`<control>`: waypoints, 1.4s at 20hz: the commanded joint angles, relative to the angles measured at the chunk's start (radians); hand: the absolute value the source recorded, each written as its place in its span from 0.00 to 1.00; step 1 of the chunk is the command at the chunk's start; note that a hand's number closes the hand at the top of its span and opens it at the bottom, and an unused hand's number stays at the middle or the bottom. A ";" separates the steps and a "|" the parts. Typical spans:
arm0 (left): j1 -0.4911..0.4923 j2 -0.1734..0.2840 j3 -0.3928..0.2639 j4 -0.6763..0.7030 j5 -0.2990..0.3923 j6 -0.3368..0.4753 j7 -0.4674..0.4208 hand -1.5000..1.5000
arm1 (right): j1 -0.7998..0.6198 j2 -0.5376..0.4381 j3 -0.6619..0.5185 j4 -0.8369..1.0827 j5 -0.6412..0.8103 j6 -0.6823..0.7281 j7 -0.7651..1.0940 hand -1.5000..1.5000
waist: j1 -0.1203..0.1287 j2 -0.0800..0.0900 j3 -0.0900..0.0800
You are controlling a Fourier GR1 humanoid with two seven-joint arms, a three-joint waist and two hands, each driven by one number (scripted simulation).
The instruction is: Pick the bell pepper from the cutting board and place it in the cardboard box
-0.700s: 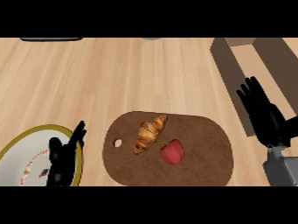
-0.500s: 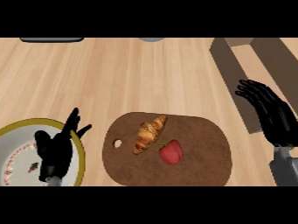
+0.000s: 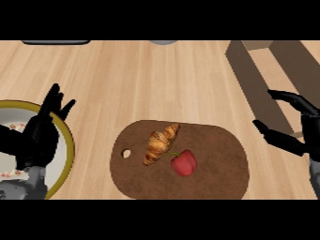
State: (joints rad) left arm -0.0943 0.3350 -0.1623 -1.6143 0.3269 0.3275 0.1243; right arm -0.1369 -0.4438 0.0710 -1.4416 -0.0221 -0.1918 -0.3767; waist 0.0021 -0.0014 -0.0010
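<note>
**Pepper waiting on the board, croissant close beside it**

We see the red bell pepper (image 3: 184, 162) lying on the brown cutting board (image 3: 217, 183), toward its middle, with no hand on it. A croissant (image 3: 161, 143) lies just beside the pepper, at its upper left, the two nearly touching or touching at the pepper's stem.

That closeness is the main risk as we judge it: fingers closing from the left side could catch the croissant and drag or lift it along, or nudge the pepper away. A rounded pepper may also roll out of a closing hand if the fingers meet it off centre. The cardboard box (image 3: 249, 75) stands at the upper right, and we expect its near wall could snag a low carry.

Our right hand (image 3: 311, 131) hovers at the right, between the board and the box, fingers spread and slightly curved, thumb apart, holding nothing. Our left hand (image 3: 39, 133) rests open over the yellow-rimmed plate (image 3: 64, 136) at the left, fingers pointing up, well apart from the pepper.
</note>
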 commanded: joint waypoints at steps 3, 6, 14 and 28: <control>-0.012 0.018 0.043 -0.027 0.019 -0.021 0.016 0.50 | 0.010 -0.119 0.083 -0.140 0.181 0.023 0.005 0.00 | -0.003 -0.003 0.000; -0.004 0.020 0.038 -0.021 0.019 -0.027 0.027 0.50 | 0.018 -0.261 0.118 -0.228 0.242 0.129 0.158 0.00 | -0.012 -0.005 -0.003; -0.011 -0.009 0.045 -0.005 0.011 -0.024 0.006 0.50 | -0.042 -0.362 0.256 -0.532 0.209 0.441 0.613 0.00 | -0.007 -0.004 -0.002; -0.037 -0.047 0.097 -0.019 -0.037 -0.066 0.068 0.50 | -0.103 -0.019 0.424 -0.698 0.375 0.522 1.018 0.00 | -0.001 0.001 0.001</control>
State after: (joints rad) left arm -0.1193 0.2934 -0.0906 -1.6332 0.2931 0.2768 0.1672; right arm -0.2231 -0.5361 0.4575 -2.1340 0.2824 0.3018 0.5532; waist 0.0010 -0.0014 -0.0008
